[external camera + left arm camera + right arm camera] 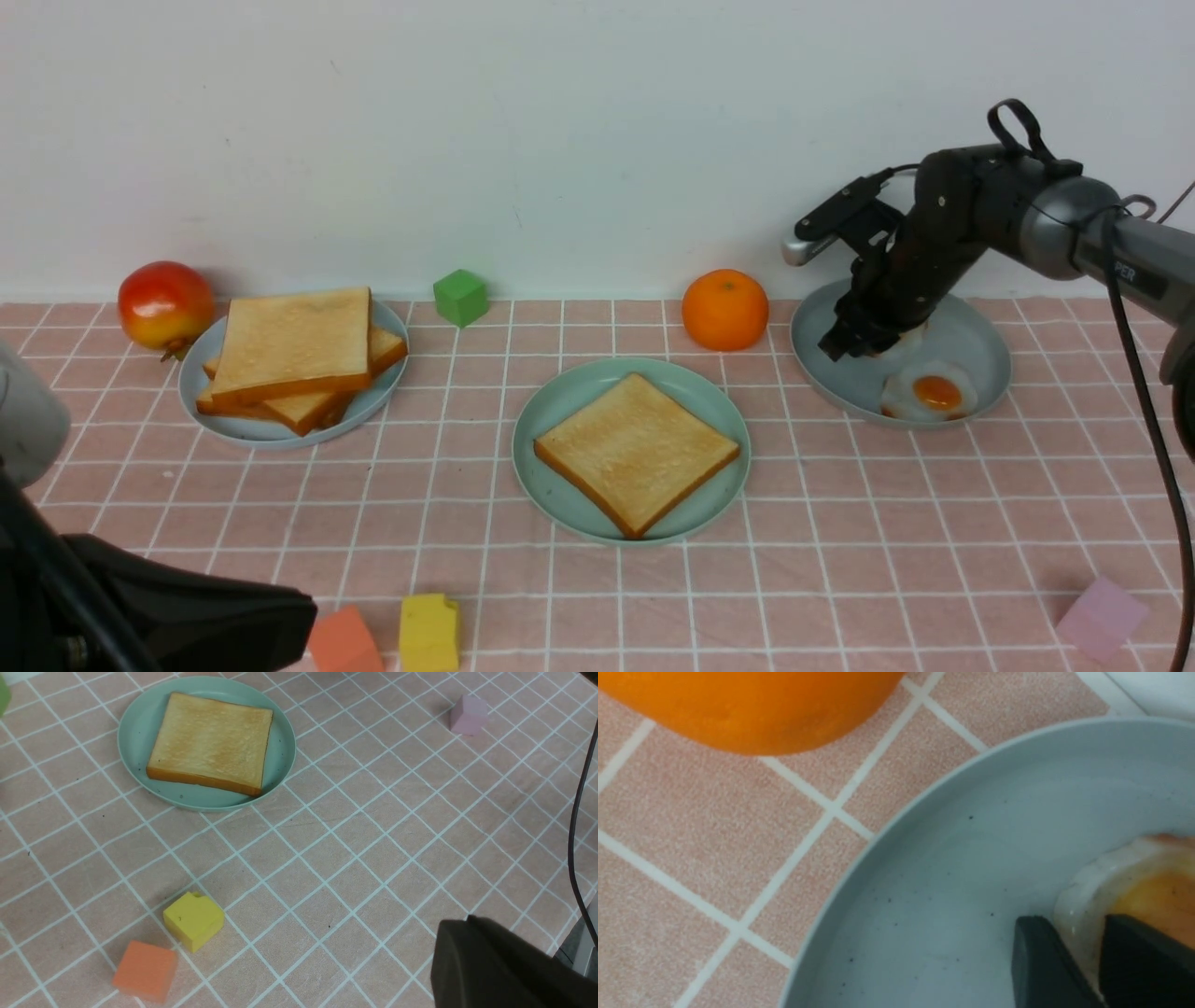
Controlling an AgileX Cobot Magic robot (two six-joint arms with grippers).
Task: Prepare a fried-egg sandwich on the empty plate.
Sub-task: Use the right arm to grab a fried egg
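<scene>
Currently your right jaws (pixel 1073 926) are straddling the white edge of the fried egg (pixel 1134 891), grip uncertain, on the grey plate (pixel 952 868) right of the orange (pixel 752 709). Your mint-green plate (pixel 560 397) with 1 toast (pixel 635 453) is waiting front-left of it; your left jaws are sitting closed.

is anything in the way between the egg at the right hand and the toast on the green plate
Nothing visible does. No object lies on the cloth between the grey-blue plate and the mint-green plate holding the toast; the orange sits off that line, nearer the wall. The right hand is at the egg.
</scene>
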